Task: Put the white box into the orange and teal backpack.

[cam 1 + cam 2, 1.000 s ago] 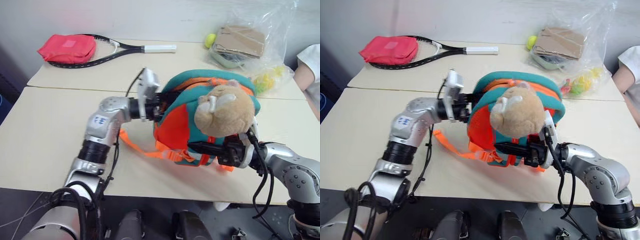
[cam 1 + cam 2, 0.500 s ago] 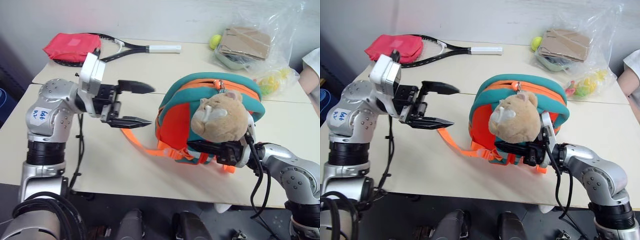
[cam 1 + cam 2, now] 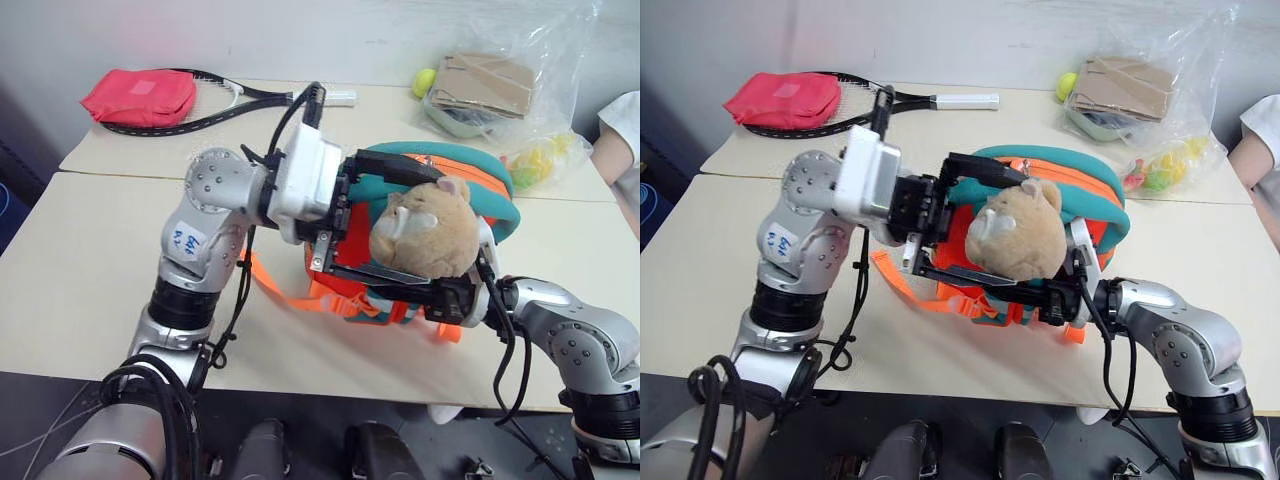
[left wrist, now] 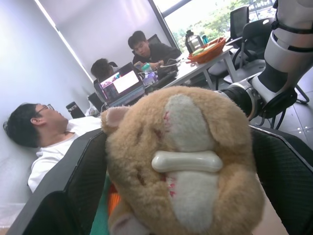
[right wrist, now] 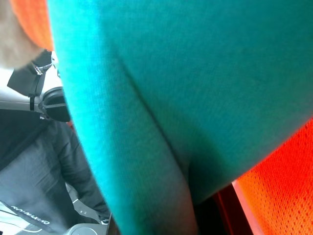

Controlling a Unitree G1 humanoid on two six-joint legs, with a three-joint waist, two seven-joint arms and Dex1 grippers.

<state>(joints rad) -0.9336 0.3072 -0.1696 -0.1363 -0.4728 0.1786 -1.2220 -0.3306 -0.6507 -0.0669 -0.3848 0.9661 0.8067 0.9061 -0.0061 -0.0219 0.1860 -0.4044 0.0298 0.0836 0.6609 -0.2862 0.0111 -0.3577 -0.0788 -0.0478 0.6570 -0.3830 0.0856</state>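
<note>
The orange and teal backpack (image 3: 440, 165) stands upright on the table's near half, with a tan plush toy (image 3: 425, 228) hanging on its front. My left gripper (image 3: 432, 228) is open, one black finger above the toy and one below it. In the left wrist view the plush toy (image 4: 181, 161) sits between the two fingers (image 4: 73, 191). My right gripper (image 3: 450, 298) is under the toy, shut on the backpack's lower front. The right wrist view shows the backpack's teal fabric (image 5: 171, 98) pressed close. The white box is out of view.
On the far table lie a flat red pouch (image 3: 137, 95), a racket (image 3: 250, 98), a tennis ball (image 3: 421, 80) and a plastic bag of cardboard pieces (image 3: 500, 80). A person's arm (image 3: 615, 135) shows at the right edge. People (image 4: 34, 137) sit at desks behind.
My left gripper drew out from the backpack's left side and opened wide. It then swung back to the right and now straddles the plush toy. The right gripper kept still.
</note>
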